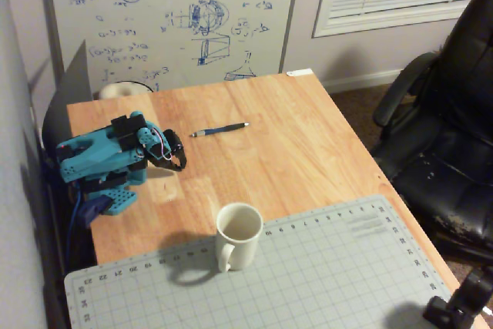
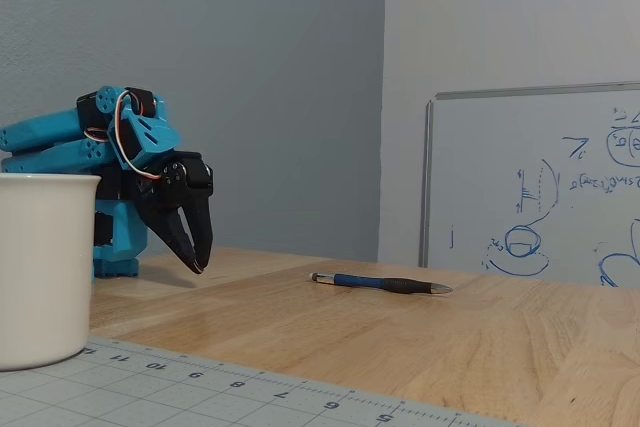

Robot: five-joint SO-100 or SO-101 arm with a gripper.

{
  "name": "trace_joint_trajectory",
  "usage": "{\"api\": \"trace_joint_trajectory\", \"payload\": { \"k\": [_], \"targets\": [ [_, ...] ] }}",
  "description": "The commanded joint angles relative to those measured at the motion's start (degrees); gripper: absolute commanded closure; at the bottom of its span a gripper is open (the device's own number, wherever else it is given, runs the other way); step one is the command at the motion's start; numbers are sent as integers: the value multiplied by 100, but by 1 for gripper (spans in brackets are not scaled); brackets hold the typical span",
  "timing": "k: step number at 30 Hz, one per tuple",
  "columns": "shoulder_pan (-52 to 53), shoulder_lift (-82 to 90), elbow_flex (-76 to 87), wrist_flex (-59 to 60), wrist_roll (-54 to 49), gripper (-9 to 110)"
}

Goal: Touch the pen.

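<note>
Arm is folded at the table's (image 1: 308, 136) left edge in the high fixed view, tool (image 1: 179, 161) pointing down with its tips hovering just above the wood. Tool state: fingers pinched together, holding nothing; the low fixed view (image 2: 197, 265) shows both tips meeting at a point.

Pen (image 1: 220, 129) lies flat on bare wood, apart from everything. From the tool it sits at roughly 1 o'clock in the high view, near but not touching. In the low view the pen (image 2: 380, 283) is off at 3 o'clock from the tips and slightly lower, since it rests on the surface.

Pen's long axis runs about 8-to-2 o'clock in the high view, silvery tip at the 2 o'clock end, which is the end farthest from the tool. So the approach line runs close to the axis, not square across it.

Judgement: touch not made yet. Needs a short reach forward plus a slight drop. Mug (image 1: 237, 236) and cutting mat (image 1: 323, 275) sit at 5 o'clock from the tool, clear of the path.
</note>
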Motion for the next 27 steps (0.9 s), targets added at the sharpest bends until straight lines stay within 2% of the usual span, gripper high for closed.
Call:
{"api": "trace_joint_trajectory", "payload": {
  "k": [1, 10, 17, 22, 27],
  "targets": [
    [26, 44, -79, -9, 44, 101],
    [18, 272, -220, -97, -53, 101],
    [-580, 18, -756, -914, 18, 101],
    [-800, -826, -1248, -1380, 53, 101],
    [-800, -2786, -2355, -2171, 53, 101]
  ]
}}
